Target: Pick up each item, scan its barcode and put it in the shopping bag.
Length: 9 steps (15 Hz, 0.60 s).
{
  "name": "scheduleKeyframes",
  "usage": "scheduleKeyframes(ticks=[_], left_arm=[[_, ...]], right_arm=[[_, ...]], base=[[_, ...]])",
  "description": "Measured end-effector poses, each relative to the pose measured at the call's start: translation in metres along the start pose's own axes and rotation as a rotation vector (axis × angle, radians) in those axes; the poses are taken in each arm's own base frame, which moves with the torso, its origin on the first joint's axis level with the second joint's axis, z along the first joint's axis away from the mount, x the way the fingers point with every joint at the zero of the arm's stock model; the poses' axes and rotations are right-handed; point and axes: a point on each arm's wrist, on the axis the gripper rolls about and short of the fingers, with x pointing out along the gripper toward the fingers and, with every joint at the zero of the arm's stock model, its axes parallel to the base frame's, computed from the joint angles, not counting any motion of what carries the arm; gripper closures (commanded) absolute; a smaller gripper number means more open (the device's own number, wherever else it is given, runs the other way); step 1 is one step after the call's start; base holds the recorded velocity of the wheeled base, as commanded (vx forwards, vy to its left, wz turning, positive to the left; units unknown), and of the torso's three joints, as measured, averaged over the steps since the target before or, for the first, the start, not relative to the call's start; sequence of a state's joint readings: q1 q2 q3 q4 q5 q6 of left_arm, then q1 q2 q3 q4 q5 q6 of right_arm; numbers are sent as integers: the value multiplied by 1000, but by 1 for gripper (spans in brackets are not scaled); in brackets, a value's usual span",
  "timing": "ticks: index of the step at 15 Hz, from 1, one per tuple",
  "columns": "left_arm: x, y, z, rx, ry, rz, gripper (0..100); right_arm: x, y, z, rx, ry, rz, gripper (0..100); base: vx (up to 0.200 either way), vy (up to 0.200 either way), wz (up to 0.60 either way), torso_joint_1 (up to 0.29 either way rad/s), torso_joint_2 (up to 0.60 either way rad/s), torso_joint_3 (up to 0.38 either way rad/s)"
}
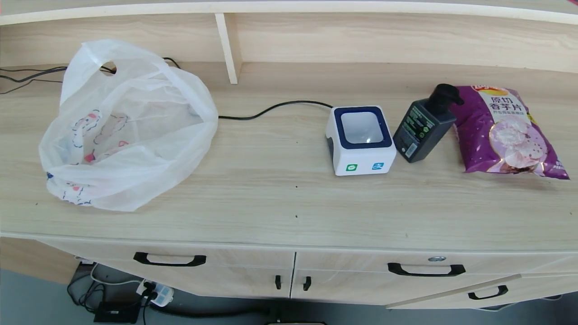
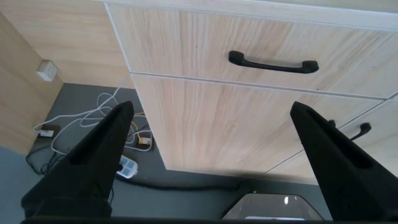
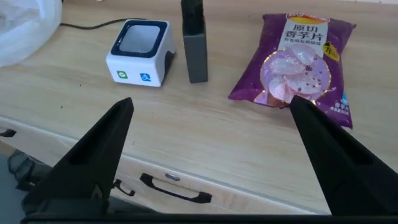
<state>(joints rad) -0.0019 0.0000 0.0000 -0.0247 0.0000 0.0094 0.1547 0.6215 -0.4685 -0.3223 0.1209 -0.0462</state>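
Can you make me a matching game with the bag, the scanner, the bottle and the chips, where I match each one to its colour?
Things:
1. bag
2. scanner
3. bottle
4. chips

Colours:
A. purple
B. dark grey with a black pump
C. see-through white
D. white with a blue rim

Pairs: 1-C, 2-D, 3-B, 4-A.
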Motion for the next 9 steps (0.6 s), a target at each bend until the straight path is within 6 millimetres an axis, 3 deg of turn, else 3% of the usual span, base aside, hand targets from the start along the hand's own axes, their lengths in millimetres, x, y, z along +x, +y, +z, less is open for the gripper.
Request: scheduleKeyframes(ticks=[3,6,9], left_arm=[[0,0,0,1,0,0,0],[0,0,0,0,-1,1,0],[0,0,0,0,-1,0,0]], right_arm=[[27,-2,1,-29,-139,5,0],[50,-3,-30,-22,-71,12,0],[64,-4,-43,-14,-23,18,0]], base=[[0,200,0,2,1,4],[0,200,0,2,1,5],[0,0,0,0,0,0]])
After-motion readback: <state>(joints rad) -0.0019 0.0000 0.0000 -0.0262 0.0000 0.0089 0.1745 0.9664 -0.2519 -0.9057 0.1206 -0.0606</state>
